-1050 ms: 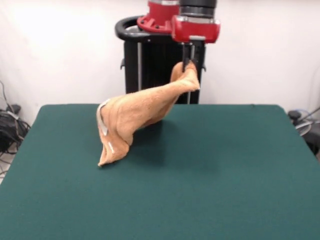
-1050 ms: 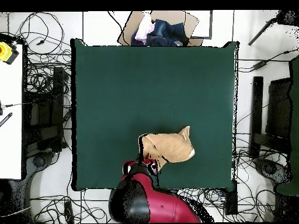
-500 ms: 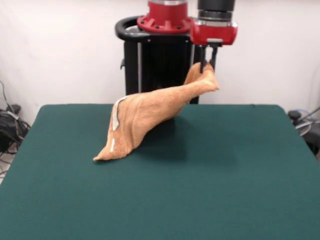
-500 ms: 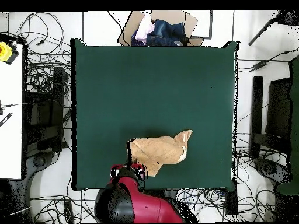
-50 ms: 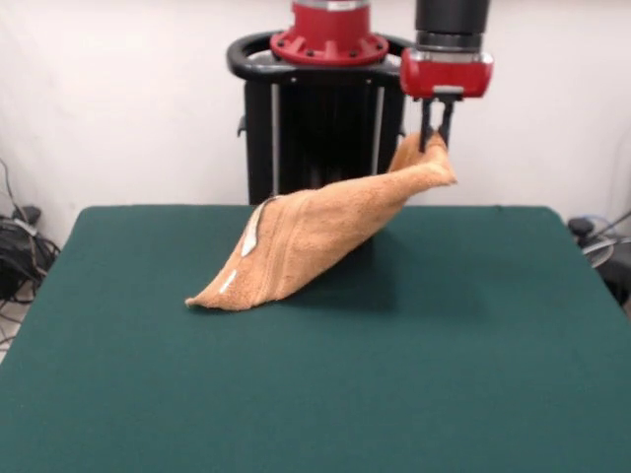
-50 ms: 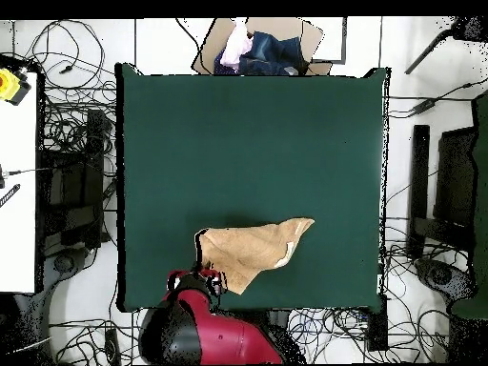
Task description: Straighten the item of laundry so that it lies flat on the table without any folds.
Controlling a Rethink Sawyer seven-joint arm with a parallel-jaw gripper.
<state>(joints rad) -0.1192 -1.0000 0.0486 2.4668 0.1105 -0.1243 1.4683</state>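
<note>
- Across the table in the front view, I see my gripper (image 5: pixel 438 148) raised well above the table (image 5: pixel 444 374), its fingers pinched on one corner of the towel (image 5: pixel 315 236).
- From that corner the towel slopes down in a taut, creased band to its opposite tip, which rests on the felt; only that low end touches the table.
- A pale border band (image 5: pixel 252 235) shows on the folded edge near the lower part, so I judge the cloth is doubled over on itself there.
- From above, the towel (image 6: pixel 250 250) lies near the table (image 6: pixel 248 133) edge closest to the arm (image 6: pixel 195 329), spread as a rough triangle with its point toward the right side of that picture.
- The gripper itself is hidden under the arm's red housing in this view.
- A box of other clothes (image 6: pixel 259 46) sits beyond the far edge, well apart.
- Risks as I judge them: if I lift further, the low tip leaves the felt and I lose the drag that pulls creases out.
- If the pinch slips, the towel falls in a heap.
- Laying down too fast would trap the doubled edge underneath.
</note>
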